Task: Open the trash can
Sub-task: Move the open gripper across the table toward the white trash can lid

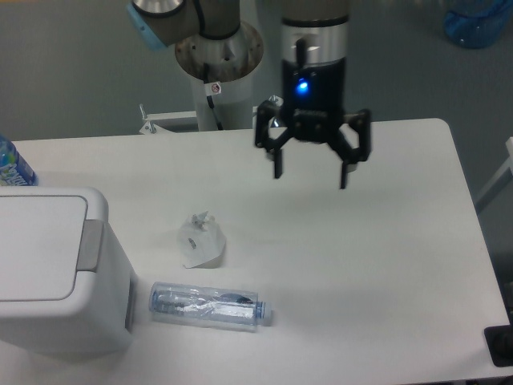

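The bin (56,273) sits at the table's (385,265) front left corner, partly cut off by the left edge of the view. It is a large, boxy white plastic can with rounded corners. Its flat white lid (36,245) is down, and a grey rectangular push tab (90,248) runs along the lid's right edge. No brand or writing can be read on it.

Just right of the bin's lower side, a clear crushed bottle (210,305) lies on its side on the table, its neck pointing right. Above the bottle and a little apart from it rests a small crumpled white paper (199,241). At the far left edge, behind the bin, part of a bottle with a blue label (12,166) shows; its print is too small to read.

The end effector (311,175) hangs over the rear middle of the table, well apart from the bin and up and to the right of it, with the paper lying between them. Its two black fingers (277,156) point down, spread wide, holding nothing. A blue light (303,86) glows on the body above them. The arm's base column (218,72) stands behind the table, with a small red-and-white sticker (214,88) whose text is unreadable.
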`<state>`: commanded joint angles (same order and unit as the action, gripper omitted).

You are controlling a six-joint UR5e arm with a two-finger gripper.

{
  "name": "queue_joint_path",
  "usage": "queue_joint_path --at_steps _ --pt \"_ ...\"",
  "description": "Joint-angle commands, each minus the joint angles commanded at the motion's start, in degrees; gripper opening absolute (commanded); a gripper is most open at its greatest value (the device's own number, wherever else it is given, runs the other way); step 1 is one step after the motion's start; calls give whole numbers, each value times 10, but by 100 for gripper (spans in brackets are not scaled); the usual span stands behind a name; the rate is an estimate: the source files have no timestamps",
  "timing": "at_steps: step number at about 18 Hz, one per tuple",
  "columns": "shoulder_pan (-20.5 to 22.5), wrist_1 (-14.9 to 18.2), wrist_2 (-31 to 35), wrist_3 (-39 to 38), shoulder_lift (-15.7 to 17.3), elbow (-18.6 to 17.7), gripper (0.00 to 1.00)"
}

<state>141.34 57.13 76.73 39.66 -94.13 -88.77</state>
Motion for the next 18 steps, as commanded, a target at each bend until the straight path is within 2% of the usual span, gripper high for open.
queue_joint_path --at_steps 3,6,8,14,18 --pt "-60 -25 -4 -77 -17 5 100" --pt "-77 -74 -14 -151 -35 7 100" --pt "-98 -93 -13 -186 -45 10 100" --pt "-137 -93 -10 -242 -76 46 100" --pt "-155 -94 -10 -268 -87 48 100"
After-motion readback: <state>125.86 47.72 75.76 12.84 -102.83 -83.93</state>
